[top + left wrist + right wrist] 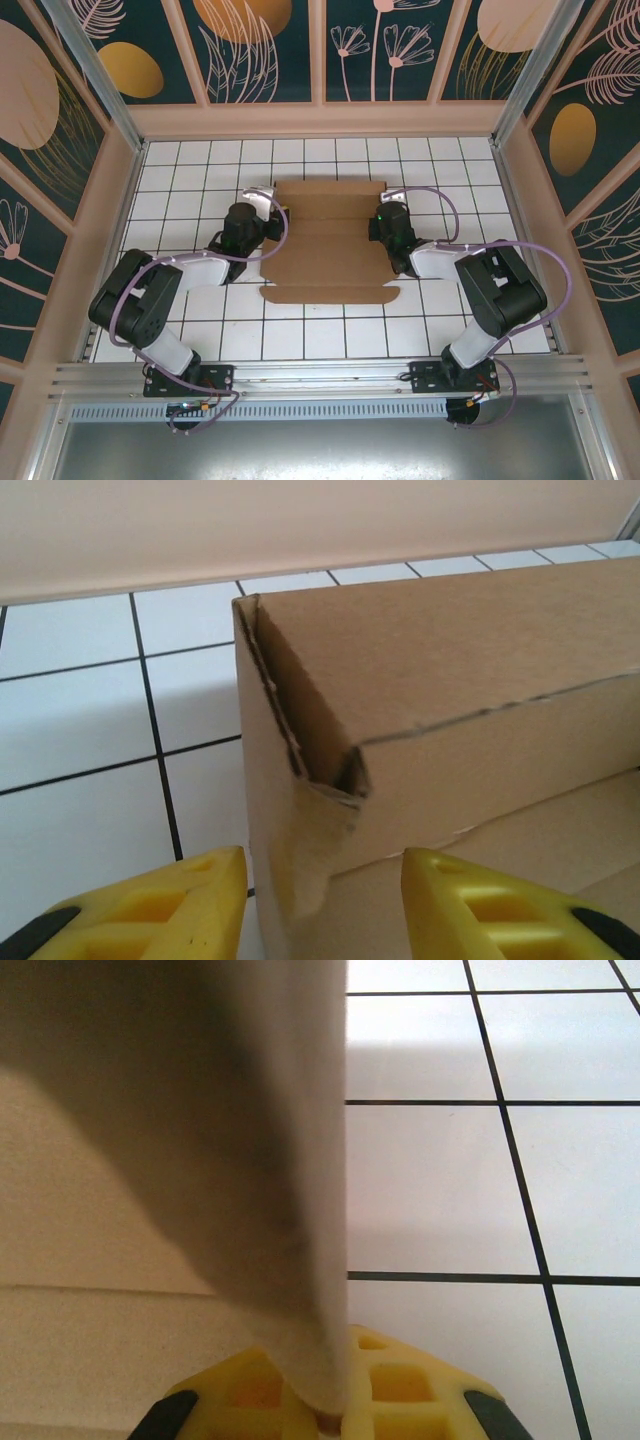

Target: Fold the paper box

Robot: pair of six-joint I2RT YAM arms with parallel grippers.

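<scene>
The paper box (330,255) is brown cardboard lying half-formed on the white tiles between the two arms, with its far panels creased and a flat flap toward me. My left gripper (263,214) is at the box's left side. In the left wrist view a raised side wall (290,810) with a crumpled corner stands between the yellow fingers (160,910), which are spread apart; the left gripper (325,915) is open. My right gripper (386,222) is at the box's right side. There the right gripper (335,1415) is shut on the edge of an upright cardboard wall (250,1160).
White tiled floor (180,190) lies open to the left and right of the box. A beige back wall (300,530) rises just beyond the box. The enclosure's side walls and metal posts (100,80) border the floor, and a rail (320,375) runs along the near edge.
</scene>
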